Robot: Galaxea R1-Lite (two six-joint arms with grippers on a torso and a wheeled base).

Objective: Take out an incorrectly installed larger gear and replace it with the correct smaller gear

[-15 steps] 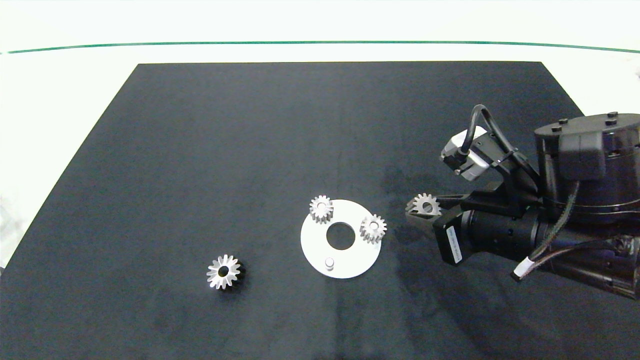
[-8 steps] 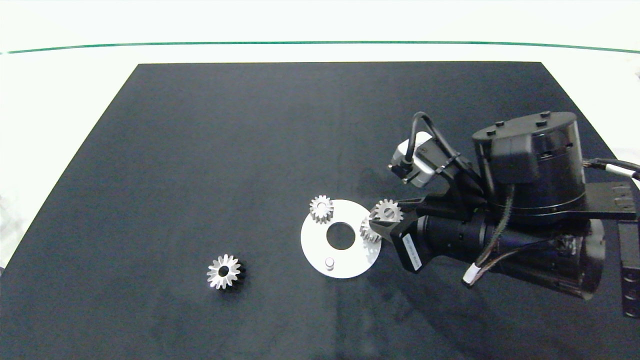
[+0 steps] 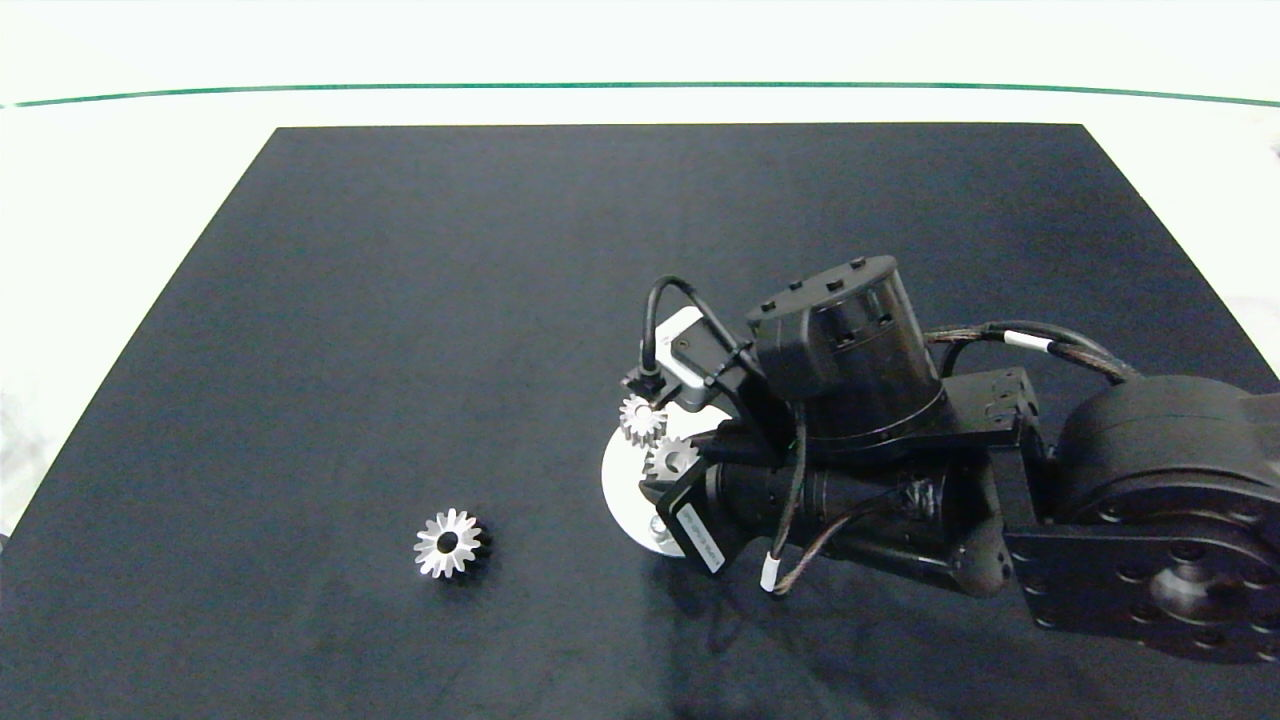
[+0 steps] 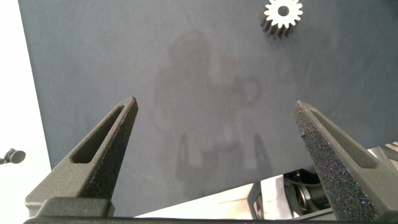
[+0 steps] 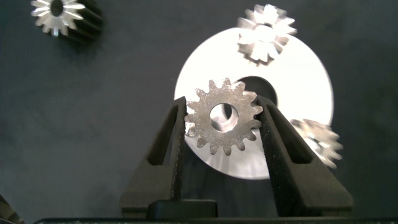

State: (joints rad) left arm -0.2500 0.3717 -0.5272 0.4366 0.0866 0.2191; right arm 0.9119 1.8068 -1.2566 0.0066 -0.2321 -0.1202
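Black matting underlies the white disc (image 5: pixel 292 155), above which the right gripper (image 5: pixel 222 121) pinches the smaller gear (image 5: pixel 222 119) by its teeth, a hard, slippery, probably light part best held across opposite tooth tips; the left gripper (image 4: pixel 217 134) hangs open well away.

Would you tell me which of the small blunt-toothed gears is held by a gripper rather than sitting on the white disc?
The smaller gear clamped between the right gripper's fingers, above the white disc; the other two small gears sit on it.

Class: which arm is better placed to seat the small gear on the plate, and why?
The right. Its end effector already grips the smaller gear above the white plate. The left end effector is open over bare mat, away from the plate.
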